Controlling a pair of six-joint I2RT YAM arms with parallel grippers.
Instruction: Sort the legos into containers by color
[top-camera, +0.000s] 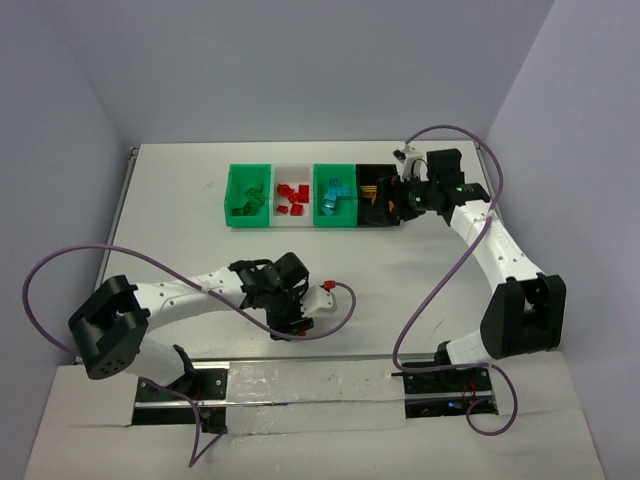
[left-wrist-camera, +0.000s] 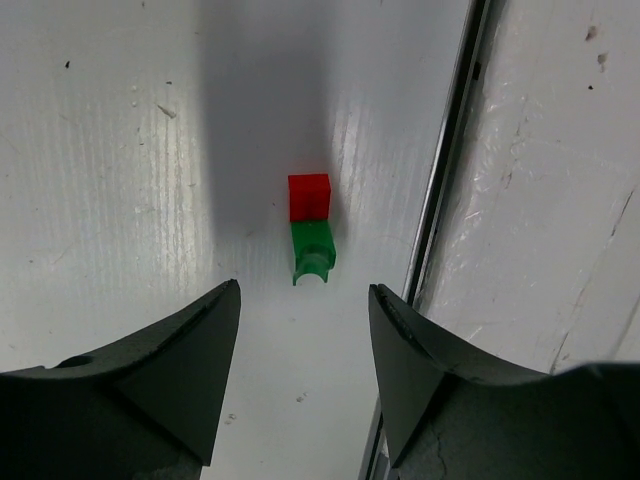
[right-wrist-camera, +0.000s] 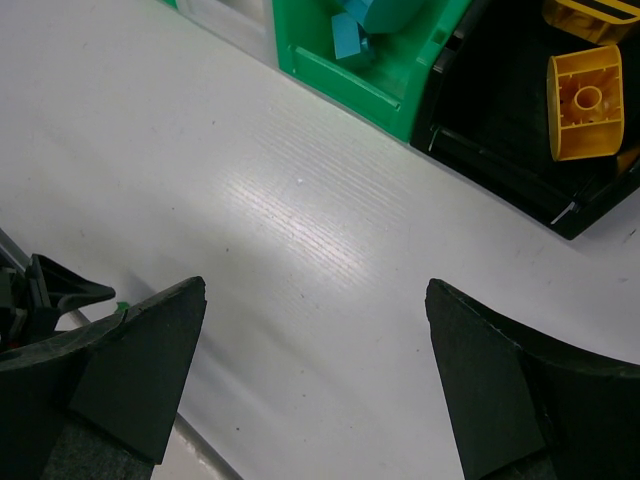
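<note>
Black fingers of your left pincer (left-wrist-camera: 303, 292) stand apart above a red-and-green brick pair (left-wrist-camera: 311, 235) lying on the table (left-wrist-camera: 120, 150), well apart from the bins. You are at the pick-up step: lower, close on the pair, then probably split it between the white bin (top-camera: 293, 222) and the left green bin (top-camera: 248, 221). Your right pincer (right-wrist-camera: 315, 300), also apart and empty, hangs beside the black bin (right-wrist-camera: 500, 172).

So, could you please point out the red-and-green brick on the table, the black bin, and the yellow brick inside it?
Red-and-green brick (left-wrist-camera: 311, 222): left wrist view, where both colours meet.
Black bin (top-camera: 378, 224): top external view, its near wall.
Yellow brick (right-wrist-camera: 585, 98): right wrist view, its hollow underside.
</note>
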